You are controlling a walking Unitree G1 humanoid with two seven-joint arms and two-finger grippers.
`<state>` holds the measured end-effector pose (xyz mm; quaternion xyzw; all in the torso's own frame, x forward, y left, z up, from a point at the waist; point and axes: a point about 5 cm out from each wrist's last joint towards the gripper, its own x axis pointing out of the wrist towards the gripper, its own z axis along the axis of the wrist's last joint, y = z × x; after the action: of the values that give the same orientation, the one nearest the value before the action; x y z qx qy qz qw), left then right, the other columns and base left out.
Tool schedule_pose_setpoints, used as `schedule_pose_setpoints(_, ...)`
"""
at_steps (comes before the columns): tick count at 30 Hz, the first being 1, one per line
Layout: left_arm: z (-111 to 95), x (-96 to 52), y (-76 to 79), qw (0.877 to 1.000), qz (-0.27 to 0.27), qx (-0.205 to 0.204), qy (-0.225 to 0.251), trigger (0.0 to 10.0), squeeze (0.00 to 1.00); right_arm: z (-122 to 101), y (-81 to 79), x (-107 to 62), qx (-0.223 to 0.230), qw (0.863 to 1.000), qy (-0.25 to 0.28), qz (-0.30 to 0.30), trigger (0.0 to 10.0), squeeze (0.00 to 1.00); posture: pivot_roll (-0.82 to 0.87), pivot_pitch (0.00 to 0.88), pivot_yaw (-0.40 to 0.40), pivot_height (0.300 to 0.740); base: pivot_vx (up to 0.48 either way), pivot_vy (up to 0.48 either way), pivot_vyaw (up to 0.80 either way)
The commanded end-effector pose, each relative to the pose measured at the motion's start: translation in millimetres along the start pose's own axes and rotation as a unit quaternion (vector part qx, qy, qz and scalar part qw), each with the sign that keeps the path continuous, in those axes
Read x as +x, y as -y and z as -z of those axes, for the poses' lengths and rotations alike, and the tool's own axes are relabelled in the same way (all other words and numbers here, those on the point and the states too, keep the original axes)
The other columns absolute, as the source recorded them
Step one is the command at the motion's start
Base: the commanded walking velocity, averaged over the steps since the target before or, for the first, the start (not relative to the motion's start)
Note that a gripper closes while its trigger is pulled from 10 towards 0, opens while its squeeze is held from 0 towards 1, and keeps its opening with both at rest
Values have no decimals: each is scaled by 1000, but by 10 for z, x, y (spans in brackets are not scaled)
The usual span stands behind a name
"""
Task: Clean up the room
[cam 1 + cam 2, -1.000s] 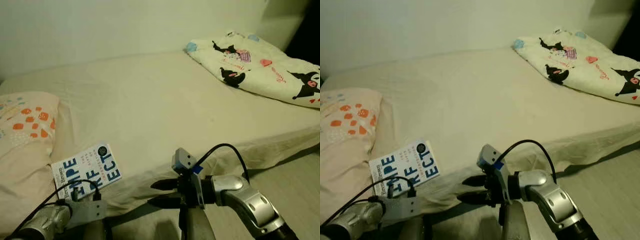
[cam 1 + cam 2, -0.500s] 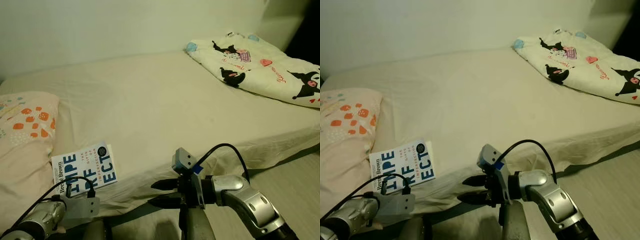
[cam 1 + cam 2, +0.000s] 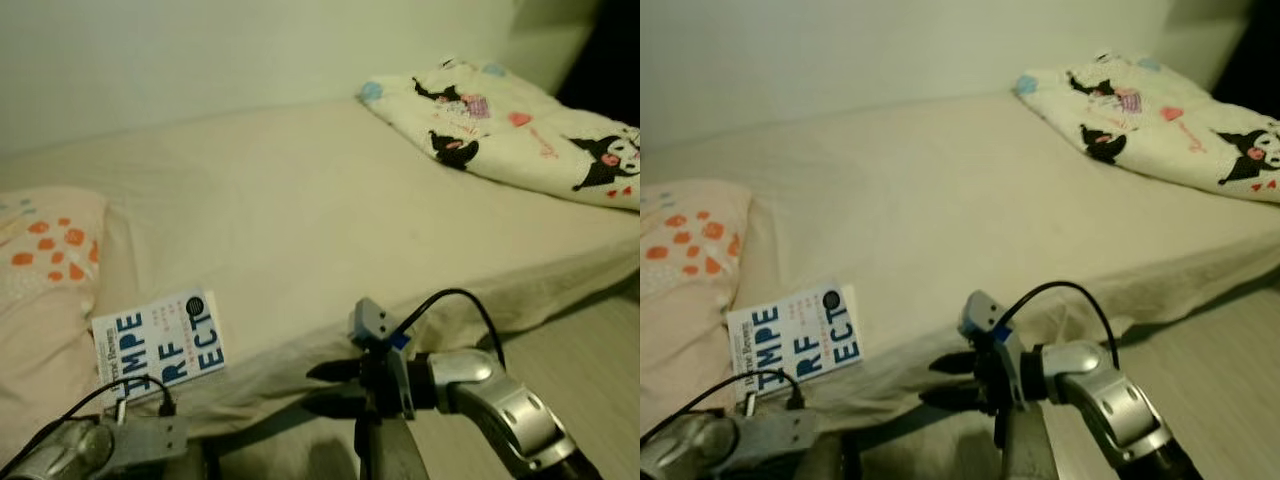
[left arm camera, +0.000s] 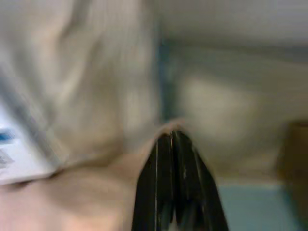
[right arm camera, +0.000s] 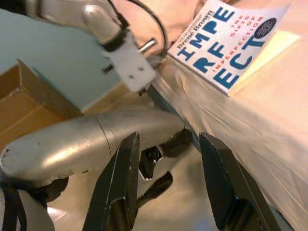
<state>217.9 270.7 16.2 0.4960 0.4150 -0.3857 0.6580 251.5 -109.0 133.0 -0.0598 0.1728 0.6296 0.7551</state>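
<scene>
I am only beginning the cleaning, because the book (image 3: 157, 340) is still lying at the bed (image 3: 330, 210) edge beside the pillow (image 3: 40, 290), my left end effector (image 4: 174, 144) clenched empty below it and my right end effector (image 3: 325, 387) released.

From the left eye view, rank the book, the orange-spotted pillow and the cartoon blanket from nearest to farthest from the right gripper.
From the right gripper:
1. Book, on the bed's near edge, to the gripper's left.
2. Orange-spotted pillow, farther left, beyond the book.
3. Cartoon blanket, at the bed's far right corner.
</scene>
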Motion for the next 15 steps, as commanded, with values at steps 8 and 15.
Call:
schedule_pose_setpoints(8, -736, -441, -208, 908, -19, -245, 340, 0, 0, -20, 16, 65, 23, 999, 41, 28, 10000, 0, -89, 120, -33, 572, 0, 0, 0)
schedule_pose_setpoints(15, -1123, -523, -657, 744, -185, -439, 468, 0, 0, 81, 111, 134, 24, 988, 51, 144, 10000, 0, -89, 99, -22, 572, 0, 0, 0)
